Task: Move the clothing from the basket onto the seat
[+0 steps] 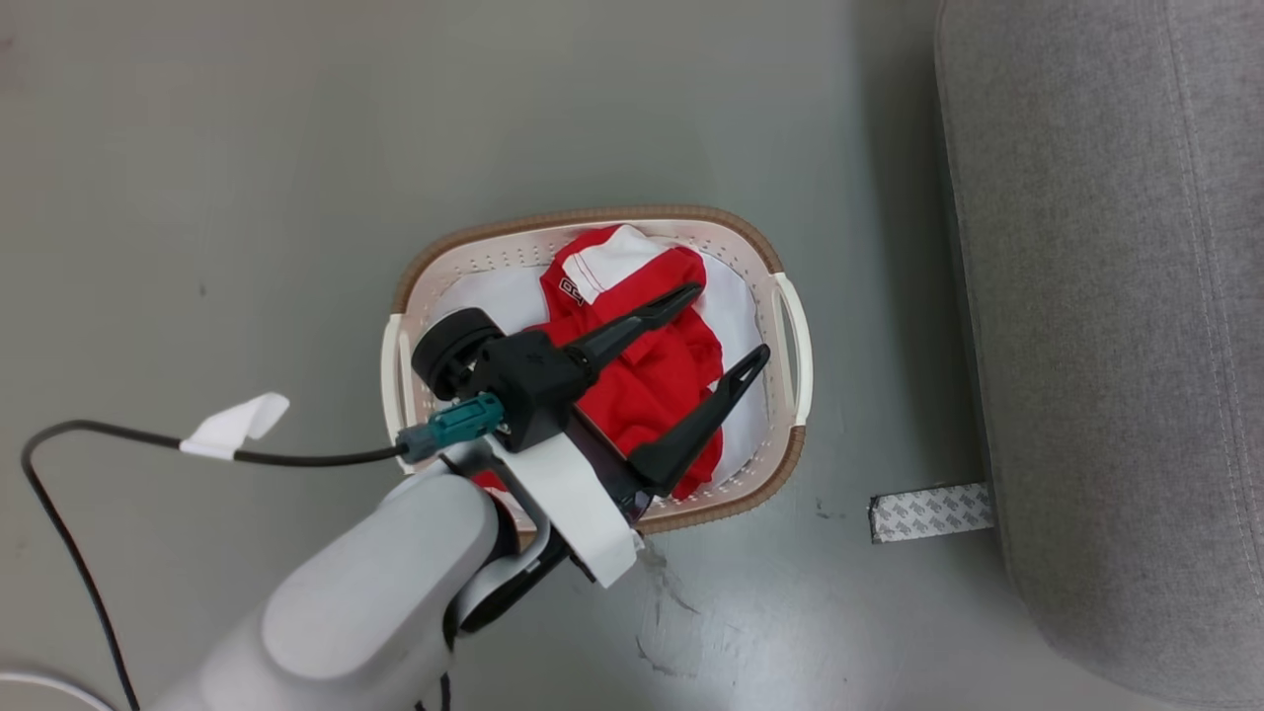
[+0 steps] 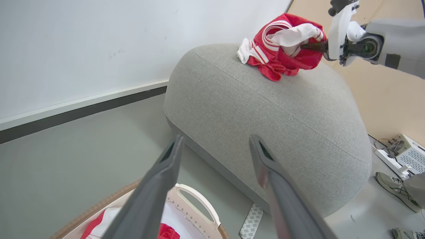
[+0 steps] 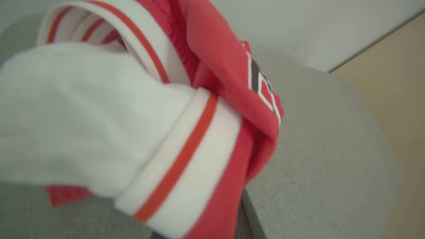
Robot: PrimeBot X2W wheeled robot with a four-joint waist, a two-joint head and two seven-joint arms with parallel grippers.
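Observation:
The cream basket point(image 1: 785, 454) with a brown rim stands on the floor and holds red clothing point(image 1: 652, 385) with white trim, lying on a white liner point(image 1: 494, 296). My left gripper point(image 1: 728, 323) hovers open just above that clothing, nothing between its dark fingers point(image 2: 172, 156). The grey seat point(image 1: 1116, 296) stands to the basket's right. In the left wrist view, a second red garment point(image 2: 282, 56) with white stripes rests on top of the seat point(image 2: 265, 109), and my right gripper point(image 2: 310, 46) is shut on it. Up close, the right wrist view shows this garment point(image 3: 172, 119) bunched over the seat point(image 3: 318, 159).
A strip of grey tape point(image 1: 928, 512) lies on the floor beside the seat's base. A black cable with a white tag point(image 1: 237, 425) trails left of the basket. A person's shoe point(image 2: 395, 191) and a white device point(image 2: 410, 152) sit beyond the seat.

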